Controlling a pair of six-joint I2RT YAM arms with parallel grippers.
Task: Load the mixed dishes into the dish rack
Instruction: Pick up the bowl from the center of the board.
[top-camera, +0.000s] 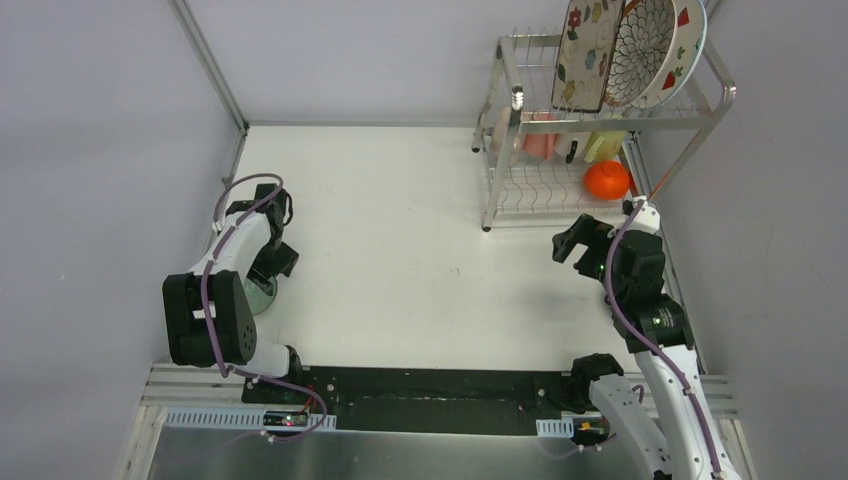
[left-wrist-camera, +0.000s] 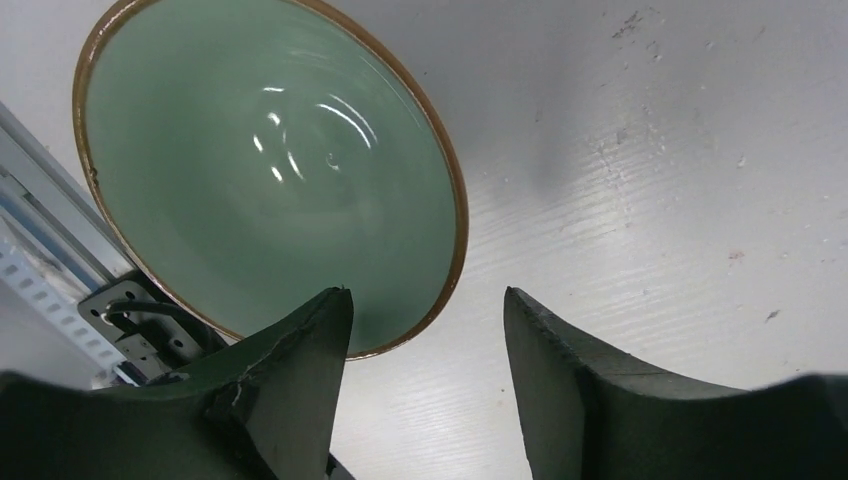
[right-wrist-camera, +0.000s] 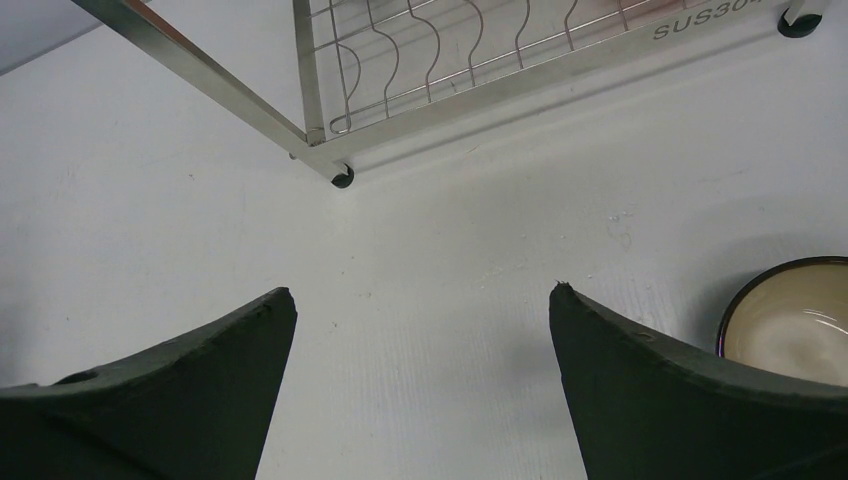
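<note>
A pale green bowl (left-wrist-camera: 270, 170) with a brown rim sits at the table's left edge, also in the top view (top-camera: 262, 298). My left gripper (left-wrist-camera: 425, 293) hangs just over it, open, one finger above the bowl's inside and the other outside the rim. The dish rack (top-camera: 500, 170) stands at the far right. Its upper shelf holds a floral plate and a round dish with petals and strawberries. My right gripper (right-wrist-camera: 421, 290) is open over bare table near the rack's foot (right-wrist-camera: 343, 178). A beige bowl with a dark rim lies to its right.
On the rack's lower shelf stand a pink cup (top-camera: 540, 146), a yellow cup (top-camera: 603, 147) and a red-orange bowl (top-camera: 607, 180). Grey walls close in on both sides. A metal rail (left-wrist-camera: 40, 260) runs beside the green bowl.
</note>
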